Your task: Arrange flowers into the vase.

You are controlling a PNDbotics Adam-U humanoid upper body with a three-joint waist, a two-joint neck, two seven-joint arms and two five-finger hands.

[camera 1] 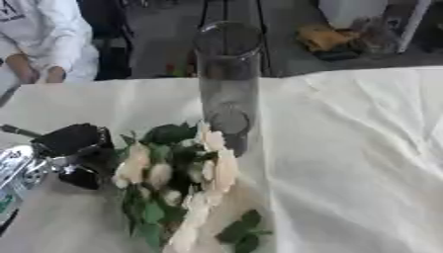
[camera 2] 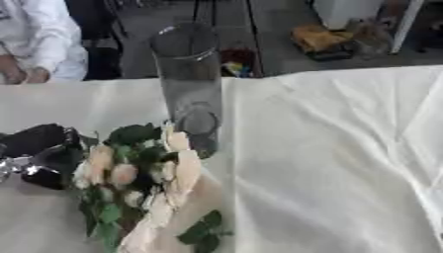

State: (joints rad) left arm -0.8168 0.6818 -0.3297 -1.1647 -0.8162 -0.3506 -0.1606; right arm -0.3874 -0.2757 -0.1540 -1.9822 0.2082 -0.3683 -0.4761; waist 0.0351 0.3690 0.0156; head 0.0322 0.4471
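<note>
flowers [camera 1: 177, 173]: cream bunch with green leaves, on counter [camera 1: 363, 163] at 6 o'clock of vase; light, soft, crushable; likely best taken by stems
vase [camera 1: 228, 84]: clear, tall, upright, empty; fragile, tippy
left hand [camera 1: 73, 148]: touching bunch at 9 o'clock; grasp can't tell
hidden: stems partly covered by left hand; right hand out of sight

The vase [camera 1: 228, 84] stands upright on the tabletop [camera 1: 363, 163], toward its far side. The flowers [camera 1: 177, 178] are just in front of the vase, a little to its left. The left hand [camera 1: 65, 148] is beside the flowers, on their left.
</note>
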